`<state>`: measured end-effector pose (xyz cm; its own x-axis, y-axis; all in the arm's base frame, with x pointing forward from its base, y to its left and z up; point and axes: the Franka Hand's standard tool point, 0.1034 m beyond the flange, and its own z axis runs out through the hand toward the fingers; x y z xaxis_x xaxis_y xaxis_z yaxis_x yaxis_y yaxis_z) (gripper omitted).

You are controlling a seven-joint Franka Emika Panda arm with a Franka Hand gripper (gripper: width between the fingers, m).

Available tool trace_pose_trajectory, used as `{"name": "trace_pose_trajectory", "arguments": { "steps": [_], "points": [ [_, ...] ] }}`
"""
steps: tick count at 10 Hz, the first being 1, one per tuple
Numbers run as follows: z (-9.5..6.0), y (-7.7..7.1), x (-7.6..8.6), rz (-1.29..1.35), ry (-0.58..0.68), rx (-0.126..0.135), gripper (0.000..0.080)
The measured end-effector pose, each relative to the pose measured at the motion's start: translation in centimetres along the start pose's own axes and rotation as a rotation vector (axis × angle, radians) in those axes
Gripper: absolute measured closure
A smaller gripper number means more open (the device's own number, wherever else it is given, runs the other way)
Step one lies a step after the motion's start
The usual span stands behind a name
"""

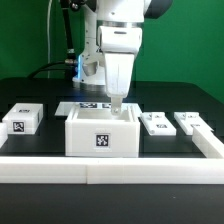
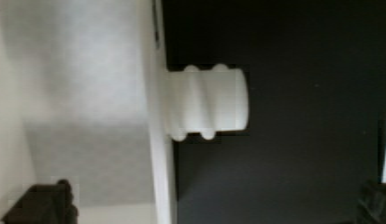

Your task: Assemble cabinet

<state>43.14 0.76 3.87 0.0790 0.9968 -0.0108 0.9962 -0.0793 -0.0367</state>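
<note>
The cabinet [image 1: 101,135] is a large white box with a black-and-white tag on its near face, standing mid-table. My gripper [image 1: 116,105] points straight down at the box's far right part, its fingertips at the rim. In the wrist view the cabinet's white wall [image 2: 83,100] fills one side, and a short ridged white stub [image 2: 208,100] juts from its edge over the black table. My gripper [image 2: 213,205] is open. One dark finger [image 2: 44,203] is over the white surface, and the other shows only at the frame edge [image 2: 384,200]. Nothing is held.
A small white tagged block [image 1: 22,120] lies at the exterior view's left. Two flat white tagged parts [image 1: 155,122] [image 1: 192,122] lie at its right. The marker board [image 1: 88,106] lies behind the cabinet. A raised white rail [image 1: 110,168] borders the front and right of the black table.
</note>
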Motion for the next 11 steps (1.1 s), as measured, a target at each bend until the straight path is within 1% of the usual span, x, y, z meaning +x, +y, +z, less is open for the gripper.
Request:
{"name": "trace_pose_trajectory", "arguments": {
  "steps": [3, 6, 8, 9, 10, 11],
  "points": [
    [2.1, -0.6, 0.2, 0.001, 0.009, 0.022, 0.0001],
    [2.0, -0.6, 0.2, 0.008, 0.008, 0.022, 0.0013],
    [2.1, -0.7, 0.2, 0.009, 0.008, 0.023, 0.0367],
    [2.1, -0.7, 0.2, 0.010, 0.008, 0.023, 0.0500],
    [2.1, -0.7, 0.2, 0.010, 0.008, 0.023, 0.0500],
    [2.1, -0.7, 0.2, 0.010, 0.008, 0.023, 0.0685]
  ]
}}
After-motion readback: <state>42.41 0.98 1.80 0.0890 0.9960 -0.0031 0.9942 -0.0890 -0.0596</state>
